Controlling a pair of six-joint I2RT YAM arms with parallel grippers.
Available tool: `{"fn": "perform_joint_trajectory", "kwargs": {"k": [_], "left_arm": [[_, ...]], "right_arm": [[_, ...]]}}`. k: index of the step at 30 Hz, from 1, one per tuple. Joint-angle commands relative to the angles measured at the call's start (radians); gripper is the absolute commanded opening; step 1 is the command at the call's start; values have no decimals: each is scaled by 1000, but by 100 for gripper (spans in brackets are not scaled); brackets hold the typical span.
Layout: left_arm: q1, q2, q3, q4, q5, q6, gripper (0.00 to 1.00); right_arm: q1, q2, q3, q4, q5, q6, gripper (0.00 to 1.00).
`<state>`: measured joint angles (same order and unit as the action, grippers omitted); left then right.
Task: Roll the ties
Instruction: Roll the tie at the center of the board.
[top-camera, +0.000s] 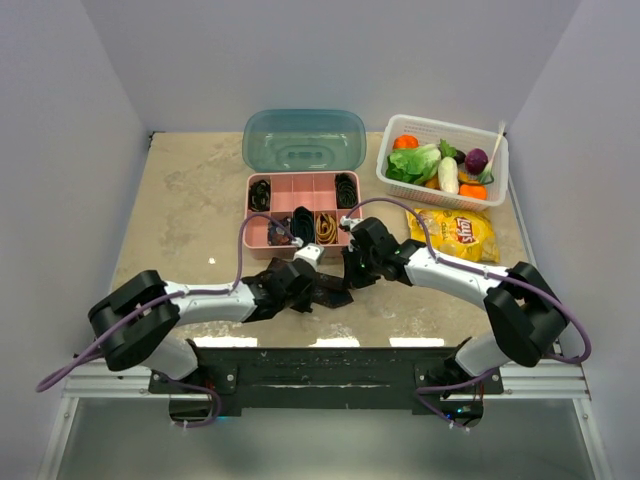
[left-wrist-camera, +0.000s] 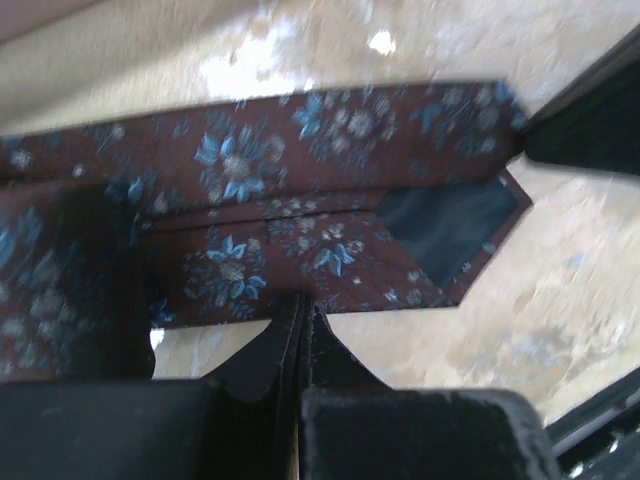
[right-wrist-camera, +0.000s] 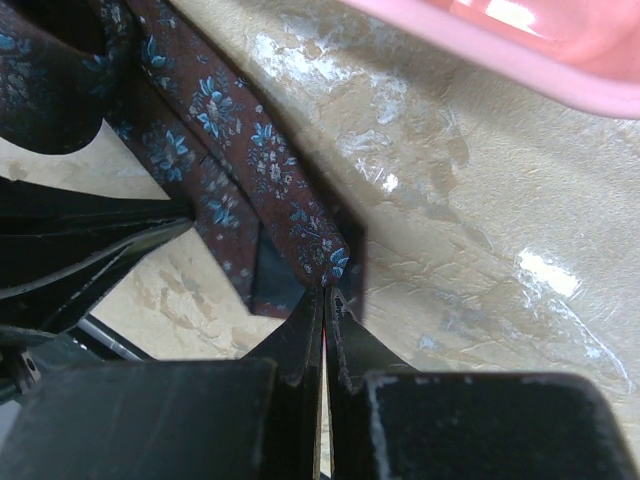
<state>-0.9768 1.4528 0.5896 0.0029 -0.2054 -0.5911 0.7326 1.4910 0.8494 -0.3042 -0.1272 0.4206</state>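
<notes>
A maroon tie with blue flowers (top-camera: 330, 293) lies folded on the table between my two grippers. In the left wrist view the tie (left-wrist-camera: 300, 160) shows its pointed end with a dark lining. My left gripper (left-wrist-camera: 305, 302) is shut, pinching the tie's near edge; it also shows in the top view (top-camera: 300, 283). My right gripper (right-wrist-camera: 326, 292) is shut on a folded end of the tie (right-wrist-camera: 230, 130); it also shows in the top view (top-camera: 350, 272). Black coils (top-camera: 260, 194) and a gold coil (top-camera: 327, 229) sit in the pink box.
The pink compartment box (top-camera: 257, 248) stands just behind the grippers, its teal lid (top-camera: 303, 140) open at the back. Its pink edge shows in the right wrist view (right-wrist-camera: 520, 50). A white basket (top-camera: 440, 125) of toy vegetables and a yellow chips bag (top-camera: 455, 232) are at the right.
</notes>
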Motion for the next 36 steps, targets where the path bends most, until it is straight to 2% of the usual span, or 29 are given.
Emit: {"fn": "perform_joint_trajectory", "kwargs": {"k": [1,17,22,33,35,36], "left_arm": [[0,52,50,55,-19,7,0],[0,73,58,52,-49,-16,0],[1,69,59,46,-60,-18,0],[1,24,56,39,-60,-6,0],[0,1,65,37,-55,0,0],[0,-8,68,37,-48,2,0]], "right_arm": [[1,-32,-6,-10,-32,12,0],[1,-23,-47,-55,-51,21,0],[2,-35,-46,-91,-15,3,0],[1,-8,-20,-61,78,21,0],[1,-3,2,-59,106,20,8],[1,3,13,-67,113,17,18]]}}
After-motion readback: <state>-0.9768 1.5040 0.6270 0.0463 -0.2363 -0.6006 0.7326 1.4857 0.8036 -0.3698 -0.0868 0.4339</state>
